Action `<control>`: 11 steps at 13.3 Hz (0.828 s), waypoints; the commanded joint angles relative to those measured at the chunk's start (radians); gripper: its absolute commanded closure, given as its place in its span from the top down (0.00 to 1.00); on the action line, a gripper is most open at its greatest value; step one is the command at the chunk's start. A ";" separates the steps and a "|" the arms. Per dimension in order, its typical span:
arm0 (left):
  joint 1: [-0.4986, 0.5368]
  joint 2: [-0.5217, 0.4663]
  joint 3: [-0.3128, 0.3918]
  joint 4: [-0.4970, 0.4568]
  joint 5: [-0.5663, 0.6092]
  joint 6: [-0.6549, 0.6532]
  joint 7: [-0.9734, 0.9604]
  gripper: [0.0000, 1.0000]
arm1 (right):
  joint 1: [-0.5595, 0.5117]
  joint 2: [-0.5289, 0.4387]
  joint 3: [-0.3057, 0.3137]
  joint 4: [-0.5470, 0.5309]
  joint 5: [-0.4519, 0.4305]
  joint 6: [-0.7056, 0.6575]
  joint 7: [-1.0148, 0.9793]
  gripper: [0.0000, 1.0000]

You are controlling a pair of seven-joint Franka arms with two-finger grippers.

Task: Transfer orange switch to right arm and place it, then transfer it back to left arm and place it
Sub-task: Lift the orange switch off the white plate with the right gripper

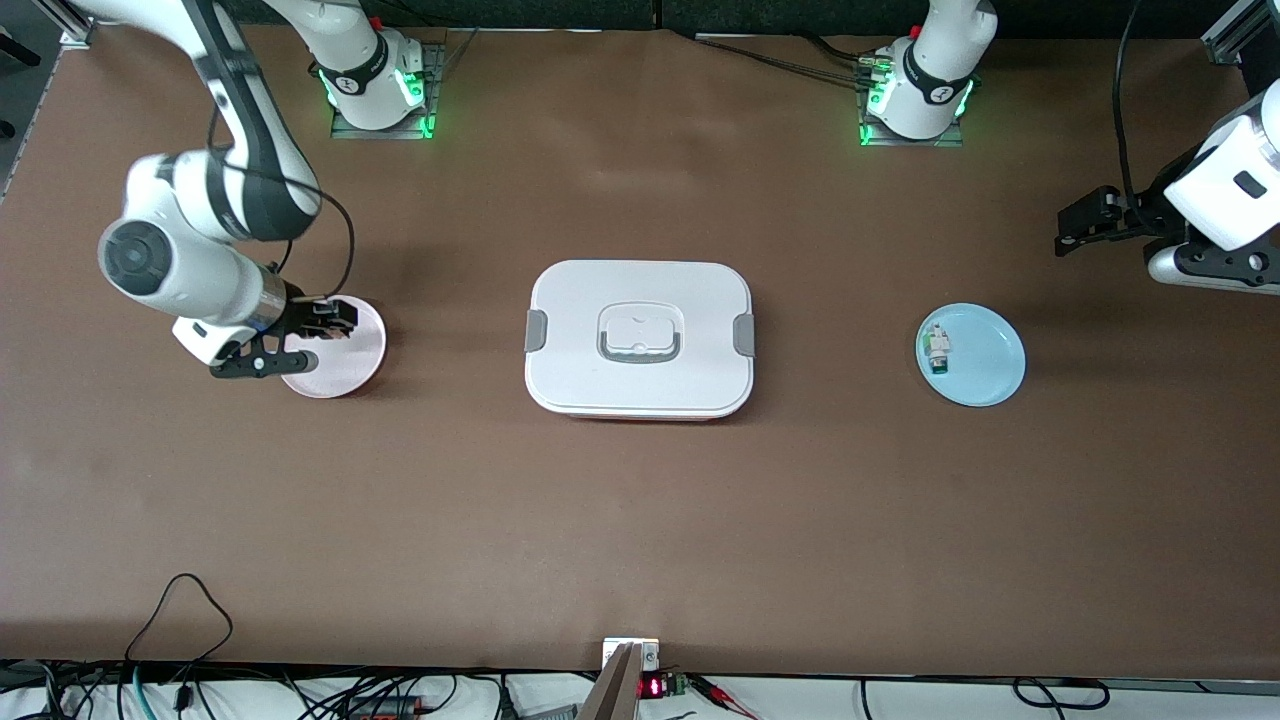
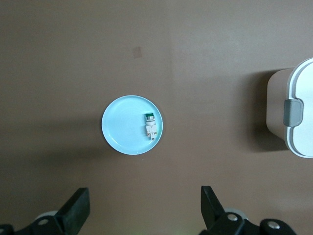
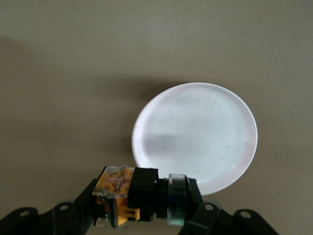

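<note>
The orange switch (image 1: 333, 318) (image 3: 132, 195), a small black block with an orange end, is held in my right gripper (image 1: 322, 322) (image 3: 143, 199), which is shut on it well above the pink plate (image 1: 350, 368) (image 3: 205, 127). The plate under it holds nothing. The white lidded box (image 1: 640, 375) (image 2: 299, 88) stands in the middle of the table, between the two plates. My left gripper (image 1: 1068, 232) (image 2: 145, 205) hangs open in the air over bare table at the left arm's end, with its fingers (image 2: 77, 206) wide apart and nothing between them.
A light blue plate (image 1: 990, 370) (image 2: 122, 127) lies toward the left arm's end of the table, with a small white-and-green component (image 1: 938, 350) (image 2: 150, 126) on it. Cables run along the table edge nearest the front camera.
</note>
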 commanded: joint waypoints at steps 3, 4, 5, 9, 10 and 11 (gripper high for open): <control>0.003 -0.002 0.001 0.005 0.005 0.000 0.025 1.00 | -0.008 -0.020 0.040 0.246 0.079 -0.268 -0.042 0.37; 0.004 -0.002 0.001 0.007 0.005 0.000 0.025 1.00 | -0.006 -0.023 0.041 0.283 0.082 -0.305 -0.044 0.37; 0.004 -0.002 0.001 0.005 0.005 0.000 0.025 1.00 | -0.006 -0.029 0.044 0.310 0.082 -0.334 -0.048 0.37; 0.004 -0.002 0.001 0.007 0.005 0.000 0.026 1.00 | -0.006 -0.058 0.073 0.353 0.085 -0.331 -0.129 0.37; 0.003 -0.002 0.001 0.007 0.005 0.000 0.025 1.00 | -0.006 -0.061 0.087 0.363 0.103 -0.328 -0.152 0.37; 0.003 -0.002 0.001 0.007 0.004 0.000 0.025 1.00 | -0.006 -0.063 0.090 0.392 0.137 -0.324 -0.171 0.37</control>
